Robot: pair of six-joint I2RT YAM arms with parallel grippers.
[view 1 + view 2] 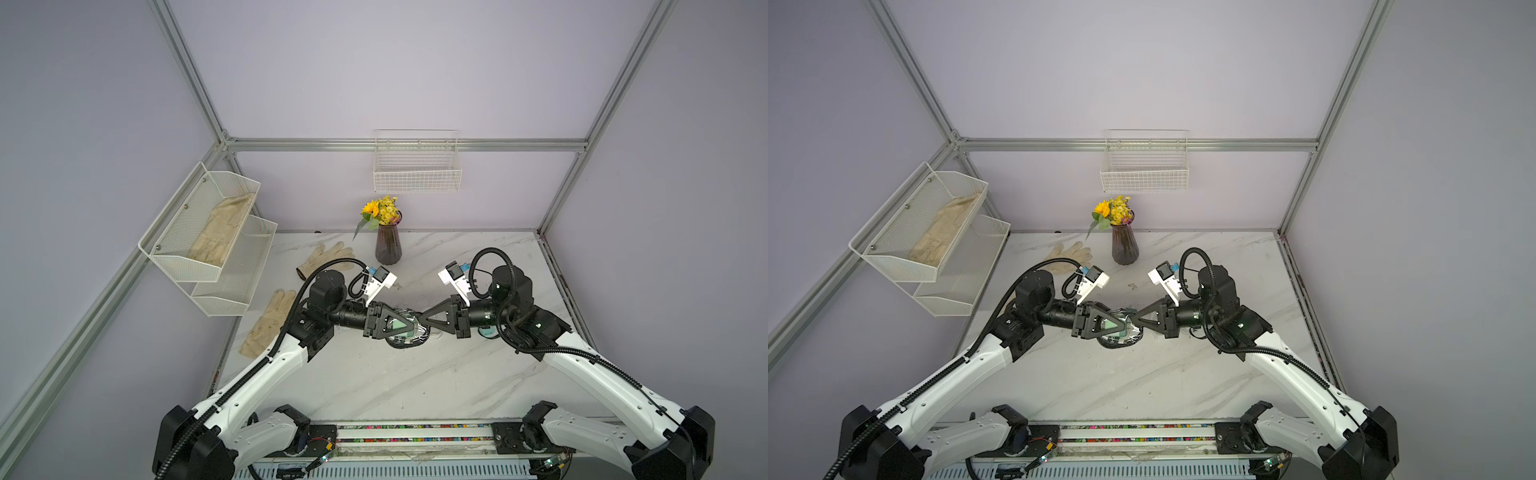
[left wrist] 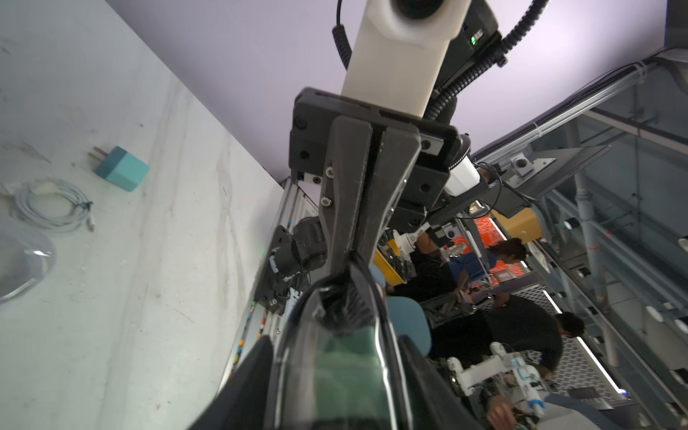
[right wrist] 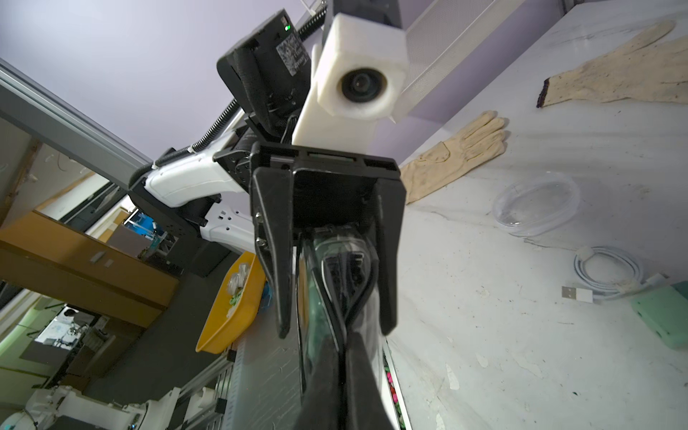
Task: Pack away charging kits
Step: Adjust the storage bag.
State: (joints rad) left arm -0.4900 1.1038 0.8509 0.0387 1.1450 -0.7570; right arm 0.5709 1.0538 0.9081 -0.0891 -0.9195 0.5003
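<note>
Black-rimmed case (image 2: 335, 357), pinched by right hand (image 2: 352, 266), shows clearest from left wrist.

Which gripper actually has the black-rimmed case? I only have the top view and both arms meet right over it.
Observer: The left wrist view shows the right gripper with its jaws shut on the rim of the black-rimmed case.
Operator: And the left?
Observer: In the right wrist view the left gripper has its jaws apart, one on each side of the case. I can't tell whether they touch it.
Operator: Anything loose near the right arm?
Observer: The left wrist view shows a teal adapter beside a coiled white cable, both lying on the table.
</note>
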